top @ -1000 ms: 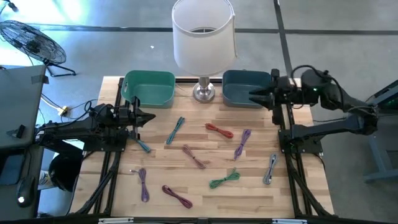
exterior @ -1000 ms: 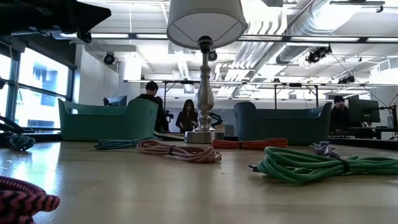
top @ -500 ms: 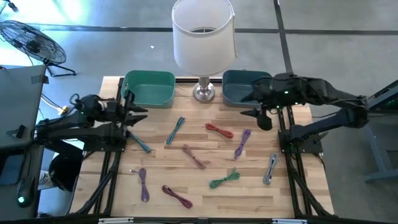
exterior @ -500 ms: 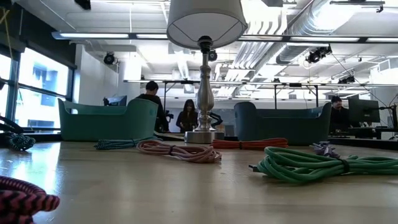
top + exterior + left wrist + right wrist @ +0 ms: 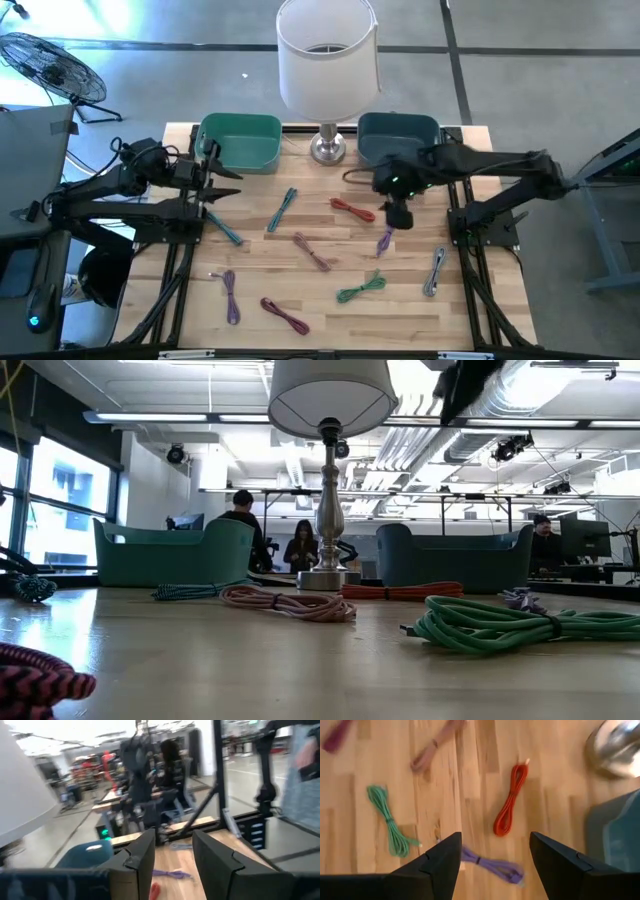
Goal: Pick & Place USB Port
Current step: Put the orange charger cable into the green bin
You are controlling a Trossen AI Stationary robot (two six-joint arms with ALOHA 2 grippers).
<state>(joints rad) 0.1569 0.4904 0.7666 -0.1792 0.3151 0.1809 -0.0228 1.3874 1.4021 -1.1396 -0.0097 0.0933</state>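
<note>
The right arm (image 5: 480, 165) reached out from the 3 o'clock side over the wooden surface (image 5: 330, 300), bent low, pointing toward 9 o'clock. Its gripper (image 5: 398, 215) hung over the middle, pointing down. From the right wrist view the right fingers (image 5: 435, 865) were wide apart and held nothing. Under them lay the purple cable (image 5: 492, 866), with the red cable (image 5: 509, 809) just past it and the green cable (image 5: 390, 822) off to one side.

The left arm (image 5: 110, 190) sat at the 9 o'clock edge, raised above the surface, pointing toward 3 o'clock. Its gripper (image 5: 222, 182) was beside the green bin (image 5: 238, 140). The left fingers (image 5: 145, 857) were apart and empty.

From above, cables lay spread over the surface. The red cable (image 5: 352, 209) was near the middle, at 9 o'clock of the right gripper. The purple cable (image 5: 389, 230) lay just below that gripper. A blue cable (image 5: 283, 209) lay toward 10 o'clock, a pink cable (image 5: 312, 251) in the middle, and the green cable (image 5: 361, 288) toward 5 o'clock. A grey cable (image 5: 435, 271) lay at 4 o'clock.

The blue bin (image 5: 396, 135) stood at 1 o'clock, next to the lamp (image 5: 327, 60) at 12 o'clock. Both bins looked empty.
</note>
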